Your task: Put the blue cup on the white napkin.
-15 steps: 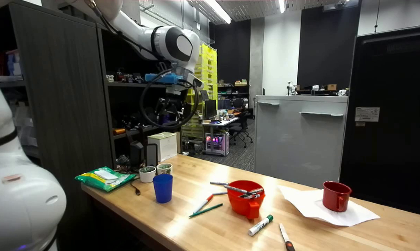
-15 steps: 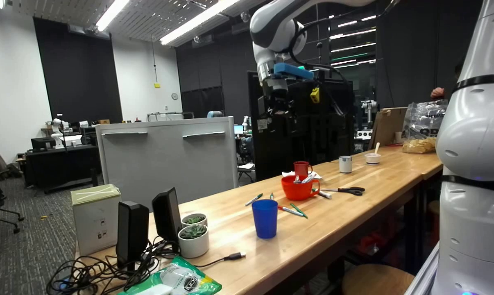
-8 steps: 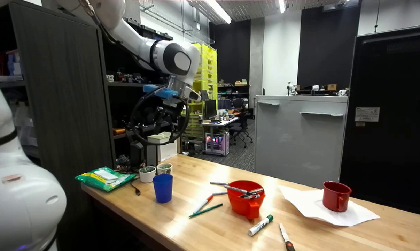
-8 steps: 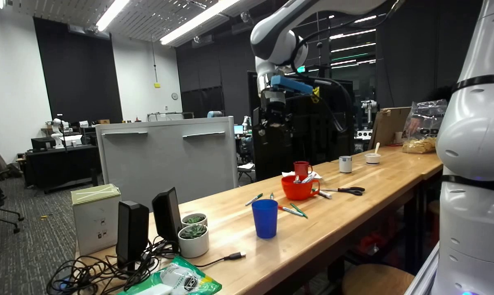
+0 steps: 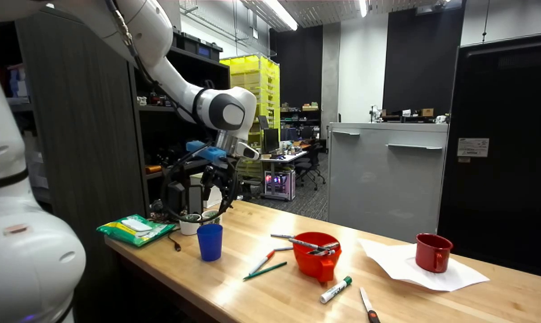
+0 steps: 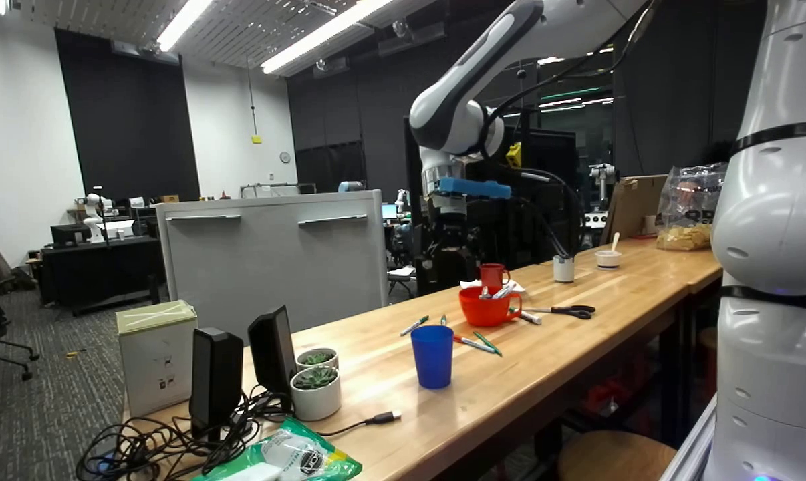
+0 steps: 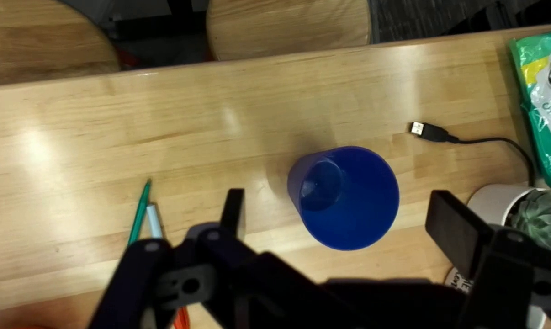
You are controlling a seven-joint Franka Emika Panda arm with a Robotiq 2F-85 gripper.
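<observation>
Long, pale-wood tabletop point(image 5: 243, 233). White-and-black jointed arm point(image 5: 158, 38), lower than a second ago: reach seemingly under way, grasp likely next. Flat, angular white napkin point(image 5: 395, 263), bearing a dark red handled mug point(image 5: 433, 254). Black two-fingered claw point(image 7: 338, 214), jaws apart. Plain blue tapered cup point(image 5: 209, 243), upright on the tabletop below, well apart from the napkin.

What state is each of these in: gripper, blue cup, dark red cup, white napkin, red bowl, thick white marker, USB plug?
Gripper: open, holding nothing
Blue cup: upright on the table, empty
Dark red cup: upright; contents not visible
White napkin: spread out, partly covered by the dark red cup
Red bowl: upright, with markers in it
Thick white marker: green cap on, lying down
USB plug: lying loose, plugged into nothing
</observation>
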